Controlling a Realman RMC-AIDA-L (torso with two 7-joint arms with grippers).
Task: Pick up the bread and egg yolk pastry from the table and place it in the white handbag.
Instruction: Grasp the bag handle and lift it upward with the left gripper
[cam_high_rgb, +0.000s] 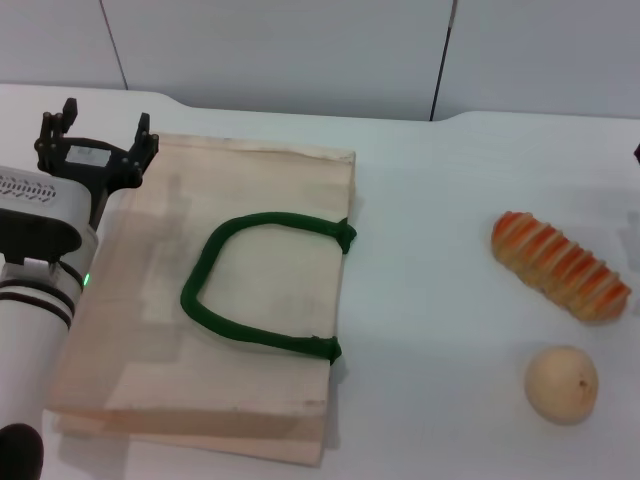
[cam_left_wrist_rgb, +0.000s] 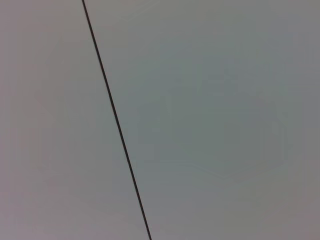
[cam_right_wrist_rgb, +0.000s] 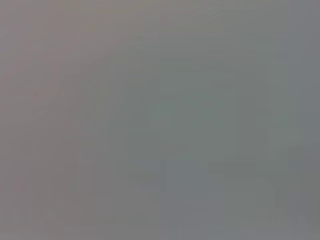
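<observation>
The white handbag lies flat on the left half of the table, its dark green loop handle on top. The bread, a tan loaf with orange-red stripes, lies at the right. The egg yolk pastry, a round pale-tan ball, sits just in front of it. My left gripper is open and empty, raised over the bag's far left corner. My right gripper is out of view apart from a dark sliver at the right edge. Both wrist views show only blank grey wall.
The white table runs back to a grey panelled wall. A bare strip of table separates the bag's right edge from the two foods.
</observation>
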